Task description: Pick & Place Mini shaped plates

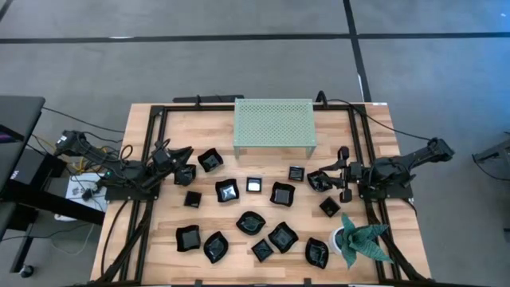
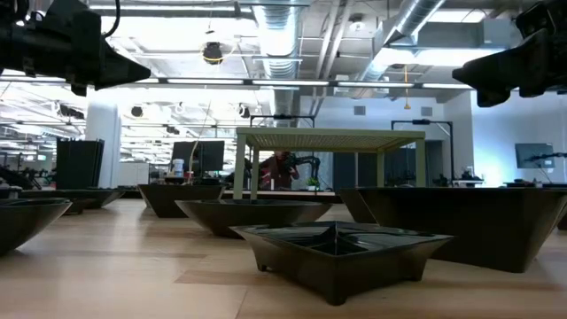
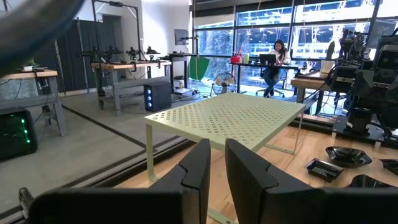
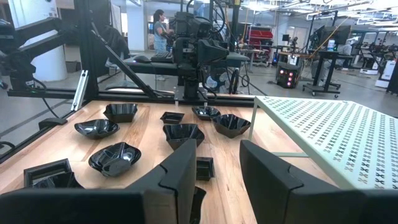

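Fifteen or so mini shaped plates (image 1: 250, 222) lie scattered over the middle and lower part of the wooden tabletop (image 1: 159, 215) in the high view, below the pale green perforated rack (image 1: 273, 122) at the upper centre. None is on the rack, and none is held. The left gripper (image 1: 185, 165) hovers at the left edge of the scatter, its fingers (image 3: 196, 165) standing slightly apart around nothing. A scalloped plate (image 1: 210, 160) lies just to its right, the closest dish on that side. The right gripper (image 1: 333, 177) hangs at the right of the frame, fingers (image 4: 180, 163) spread with a clear gap and empty. A dark bowl-like plate (image 1: 319, 181) sits right at its tips, with a small square plate (image 1: 296, 173) just beyond toward the centre. A green spiky plant (image 1: 362, 239) in a white pot stands in the lower right, below the right arm. Each arm has a plate almost directly ahead; the right gripper looks marginally nearer to its dish.
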